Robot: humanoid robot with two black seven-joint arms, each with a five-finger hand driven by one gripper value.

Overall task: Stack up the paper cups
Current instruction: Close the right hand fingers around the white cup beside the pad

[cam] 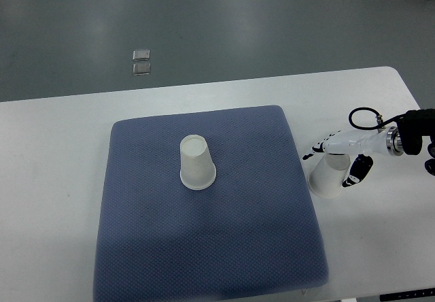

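Right hand (pixel 340 154) fingers open around inverted paper cup (pixel 327 179) on white table (pixel 54 179), just beside blue mat (pixel 204 247). Second cup (pixel 197 163) upside-down mid-mat. Risk: thin wall crushes under squeeze, or slips.

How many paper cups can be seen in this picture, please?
2. One cup stands upside down on the blue mat. The other cup is on the table, right of the mat, between the open fingers of the right robot hand. None seems hidden.
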